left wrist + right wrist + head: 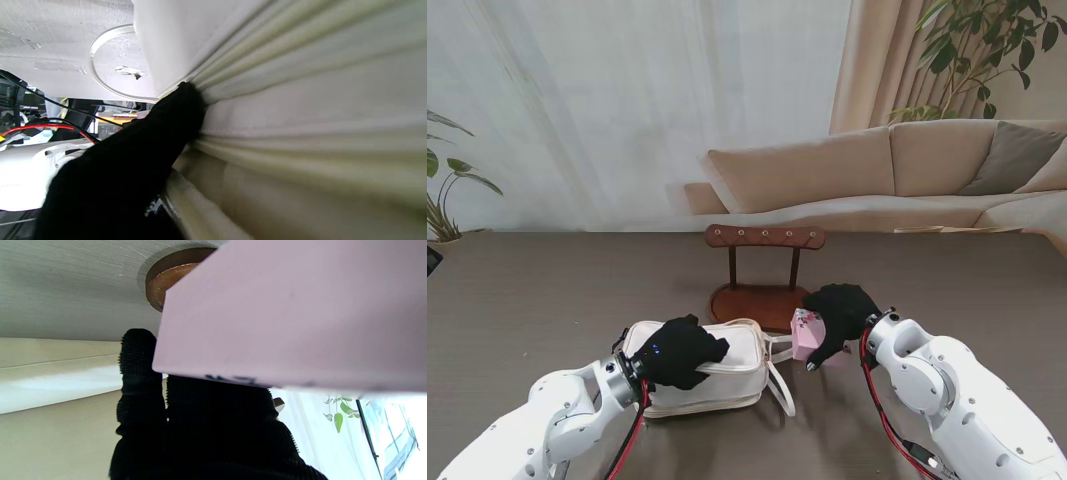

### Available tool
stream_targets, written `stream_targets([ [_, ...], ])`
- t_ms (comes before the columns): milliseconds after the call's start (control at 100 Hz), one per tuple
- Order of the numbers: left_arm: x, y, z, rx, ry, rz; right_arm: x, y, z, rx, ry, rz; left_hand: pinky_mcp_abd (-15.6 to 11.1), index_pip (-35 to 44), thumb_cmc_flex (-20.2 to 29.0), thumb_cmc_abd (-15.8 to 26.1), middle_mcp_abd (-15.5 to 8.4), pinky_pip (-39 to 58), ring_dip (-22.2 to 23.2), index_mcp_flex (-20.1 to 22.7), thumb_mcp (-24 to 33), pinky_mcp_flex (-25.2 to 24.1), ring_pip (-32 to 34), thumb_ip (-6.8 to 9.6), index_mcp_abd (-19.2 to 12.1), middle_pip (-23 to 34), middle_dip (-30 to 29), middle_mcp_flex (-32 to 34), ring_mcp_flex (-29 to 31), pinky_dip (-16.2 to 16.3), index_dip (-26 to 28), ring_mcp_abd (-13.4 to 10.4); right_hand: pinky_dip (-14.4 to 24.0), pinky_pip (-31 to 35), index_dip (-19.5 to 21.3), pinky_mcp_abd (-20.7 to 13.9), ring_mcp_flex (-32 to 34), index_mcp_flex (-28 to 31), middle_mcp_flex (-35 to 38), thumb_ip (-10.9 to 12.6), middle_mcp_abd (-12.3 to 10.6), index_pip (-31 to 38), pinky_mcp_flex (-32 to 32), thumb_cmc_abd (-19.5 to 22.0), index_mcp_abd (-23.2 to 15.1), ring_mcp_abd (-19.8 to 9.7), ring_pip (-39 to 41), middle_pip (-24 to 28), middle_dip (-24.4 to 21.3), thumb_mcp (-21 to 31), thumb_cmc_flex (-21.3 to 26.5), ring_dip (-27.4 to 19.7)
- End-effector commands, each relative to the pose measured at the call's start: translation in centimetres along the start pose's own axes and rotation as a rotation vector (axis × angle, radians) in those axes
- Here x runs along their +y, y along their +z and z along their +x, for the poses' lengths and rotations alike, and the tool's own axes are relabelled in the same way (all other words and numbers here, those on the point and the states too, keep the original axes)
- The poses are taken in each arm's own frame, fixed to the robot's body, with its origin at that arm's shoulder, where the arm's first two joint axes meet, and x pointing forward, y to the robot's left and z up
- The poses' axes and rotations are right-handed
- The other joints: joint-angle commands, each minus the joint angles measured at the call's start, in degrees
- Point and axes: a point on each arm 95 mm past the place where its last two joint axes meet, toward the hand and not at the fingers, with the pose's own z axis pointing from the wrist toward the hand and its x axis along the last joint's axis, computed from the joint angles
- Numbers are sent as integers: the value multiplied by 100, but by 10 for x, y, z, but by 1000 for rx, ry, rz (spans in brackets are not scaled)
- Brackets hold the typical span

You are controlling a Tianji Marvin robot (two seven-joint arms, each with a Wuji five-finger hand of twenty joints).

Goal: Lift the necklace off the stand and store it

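A: Stand view: right hand [840, 312] grasping pink box [806, 333] beside wooden stand [763, 272]; left hand [679, 351] pressed on white bag [727, 365], grip unclear.

B: Necklace?

A: Not visible. Probably light, limp, snaggy; pinch the chain gently.
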Motion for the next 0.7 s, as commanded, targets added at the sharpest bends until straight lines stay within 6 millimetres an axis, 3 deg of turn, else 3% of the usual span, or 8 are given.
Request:
stream_targets([
  [0, -10, 4, 3, -2, -4, 10, -1, 0, 2, 9, -2, 11, 165, -73, 78, 471, -68, 296, -45, 206, 192, -128, 108, 173, -461, 146, -21, 81, 92, 73, 273, 226, -64, 215, 401, 9, 474, 756, 687, 268, -734, 2679, -1208, 457, -1682, -80, 395, 526, 476, 2557, 2458, 209],
  [260, -33, 6, 0, -23, 6, 2, -2, 1, 4, 14, 4, 10, 184, -406, -243, 715, -24, 413, -44, 192, -178, -203, 117, 212, -414, 523, -191, -168, 85, 116, 394, 229, -64, 215, 401, 9, 471, 754, 685, 269, -727, 2679, -1208, 456, -1675, -82, 395, 525, 475, 2553, 2458, 210],
  [430, -36, 10, -1, -19, -7, -30, -3, 1, 5, 17, 6, 12, 177, -523, -387, 746, -10, 467, 31, 189, -302, -201, 233, 204, -393, 633, -302, -256, 42, 134, 415, 202, -65, 213, 401, 8, 474, 754, 685, 271, -736, 2679, -1209, 460, -1674, -89, 396, 527, 477, 2550, 2459, 211],
  [690, -42, 7, -12, -76, 61, -47, -2, 1, 5, 19, 6, 9, 69, -598, 136, 1055, -131, 733, 268, 112, -283, -125, 773, 289, -450, 820, 48, -245, 55, 215, 536, -82, -64, 215, 401, 12, 472, 754, 691, 272, -729, 2679, -1207, 454, -1674, -76, 398, 525, 475, 2552, 2464, 212],
])
